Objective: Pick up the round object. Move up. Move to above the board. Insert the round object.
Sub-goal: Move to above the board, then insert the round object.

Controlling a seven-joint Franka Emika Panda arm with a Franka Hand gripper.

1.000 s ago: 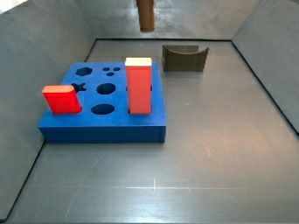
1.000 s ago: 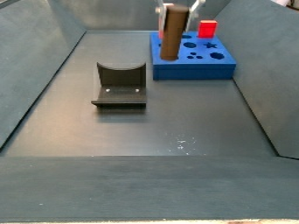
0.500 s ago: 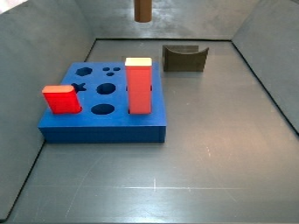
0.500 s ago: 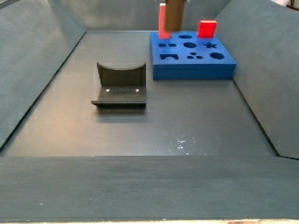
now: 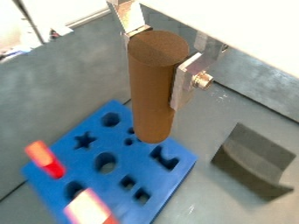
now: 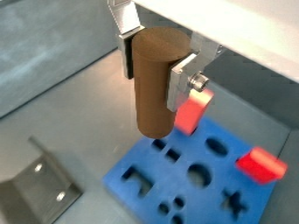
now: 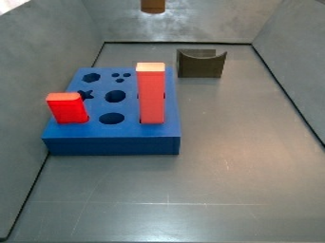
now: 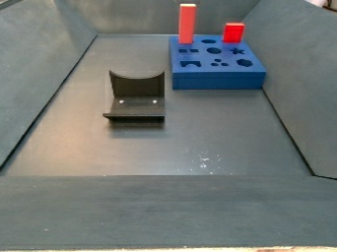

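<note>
Pinching the peg (image 5: pixel 153 86) upright between its silver fingers (image 5: pixel 187 80), the gripper (image 6: pixel 156 63) hung high over the board (image 6: pixel 193 171), keeping the peg clear of the red blocks (image 6: pixel 193 114) before insertion.

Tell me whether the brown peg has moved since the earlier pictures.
Yes. The brown peg, clamped in the gripper, has risen: in a side view only its tip shows at the top edge, farther above the olive piece.
</note>
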